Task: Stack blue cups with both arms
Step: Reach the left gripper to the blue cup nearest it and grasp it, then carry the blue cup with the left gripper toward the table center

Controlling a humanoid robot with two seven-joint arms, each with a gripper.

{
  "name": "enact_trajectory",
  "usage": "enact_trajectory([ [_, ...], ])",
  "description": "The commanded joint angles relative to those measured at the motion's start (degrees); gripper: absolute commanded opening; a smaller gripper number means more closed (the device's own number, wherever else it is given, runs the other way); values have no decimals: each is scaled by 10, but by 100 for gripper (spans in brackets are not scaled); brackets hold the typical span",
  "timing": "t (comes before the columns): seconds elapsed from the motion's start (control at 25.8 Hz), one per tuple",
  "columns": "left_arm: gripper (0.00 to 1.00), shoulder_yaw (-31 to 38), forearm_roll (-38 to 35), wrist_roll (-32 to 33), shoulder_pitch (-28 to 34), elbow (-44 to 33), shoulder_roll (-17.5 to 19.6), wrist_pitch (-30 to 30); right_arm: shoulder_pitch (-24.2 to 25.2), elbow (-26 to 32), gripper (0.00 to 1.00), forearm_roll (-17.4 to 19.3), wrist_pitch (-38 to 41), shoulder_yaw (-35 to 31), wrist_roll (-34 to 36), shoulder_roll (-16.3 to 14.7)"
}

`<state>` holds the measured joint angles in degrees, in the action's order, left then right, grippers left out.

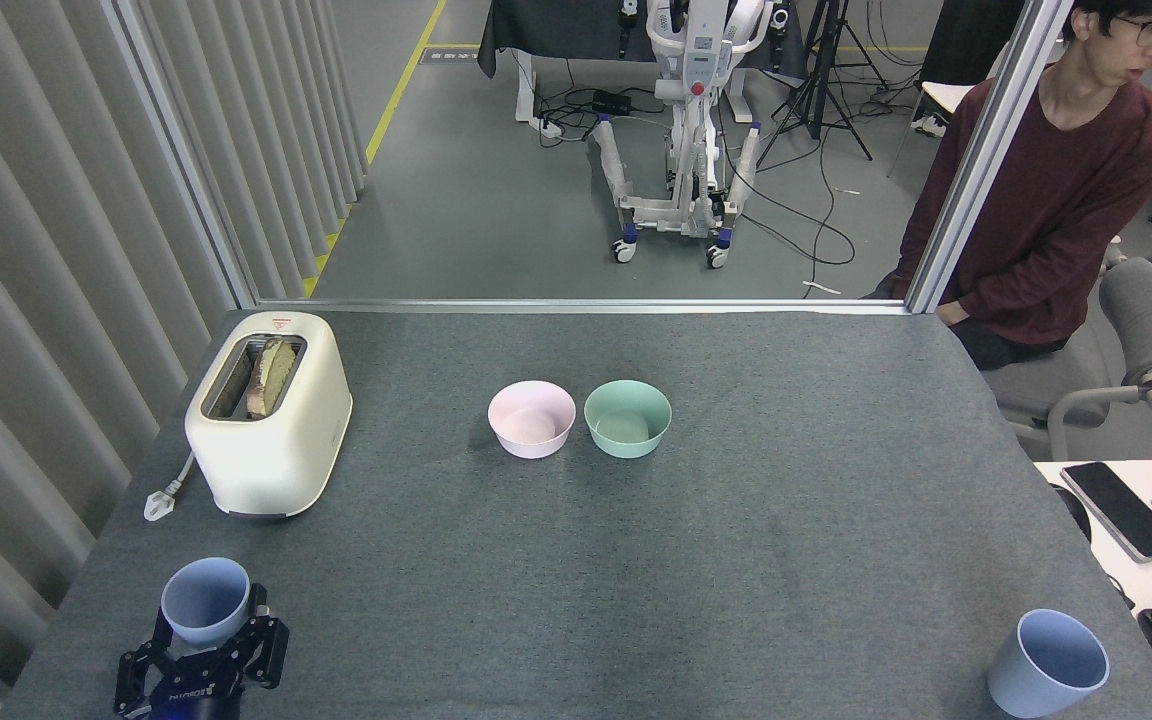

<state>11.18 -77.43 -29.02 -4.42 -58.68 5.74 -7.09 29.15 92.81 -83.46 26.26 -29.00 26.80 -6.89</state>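
One pale blue cup (204,598) stands near the table's front left corner, open end up. My left gripper (210,622) comes up from the bottom edge and its black fingers (259,604) are open on both sides of this cup's lower body. The second blue cup (1048,662) stands upright near the front right corner, its opening turned up, with nothing touching it. My right arm and its gripper are out of view.
A cream toaster (269,412) with bread in its slot stands at the left. A pink bowl (531,418) and a mint-green bowl (627,418) sit side by side mid-table. A person (1056,200) sits beyond the far right corner. A phone (1122,510) lies on a white desk at the right.
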Motion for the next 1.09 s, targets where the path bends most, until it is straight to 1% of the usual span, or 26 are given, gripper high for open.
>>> enact_trajectory([
  [0.0, 99, -1, -1, -15, -9, 11, -1, -2, -1, 1, 100, -1, 0, 0, 0, -1],
  [0.12, 90, -1, -1, -17, -11, 11, 1, -9, -1, 1, 100, -1, 0, 0, 0, 0],
  [0.19, 86, -5, -1, -17, -15, 11, 1, -11, 1, 2, 100, -1, 0, 0, 0, 0],
  [0.35, 86, -25, -1, -15, -27, 1, 0, -11, 2, 3, 100, -2, 0, 0, 0, -1],
  [0.43, 86, -42, 0, -14, -26, -31, 0, -16, 2, 3, 100, -2, 1, 0, 0, -1],
  [0.54, 87, -109, -1, -14, -13, -75, -1, -41, 2, 4, 100, -3, 1, 0, 0, -2],
  [0.66, 87, -193, -3, -14, -9, -88, -1, -42, 1, 4, 100, -3, 1, 0, 0, -1],
  [0.74, 87, -236, -11, -13, -16, -93, -3, -43, 1, 4, 100, -3, 1, 0, 0, -1],
  [0.93, 88, -322, -55, -14, -31, -93, -13, -68, 3, 4, 100, -3, 1, -1, 0, -2],
  [1.05, 88, -354, -113, -14, -31, -86, -23, -81, 3, 4, 100, -3, 0, -2, 1, -2],
])
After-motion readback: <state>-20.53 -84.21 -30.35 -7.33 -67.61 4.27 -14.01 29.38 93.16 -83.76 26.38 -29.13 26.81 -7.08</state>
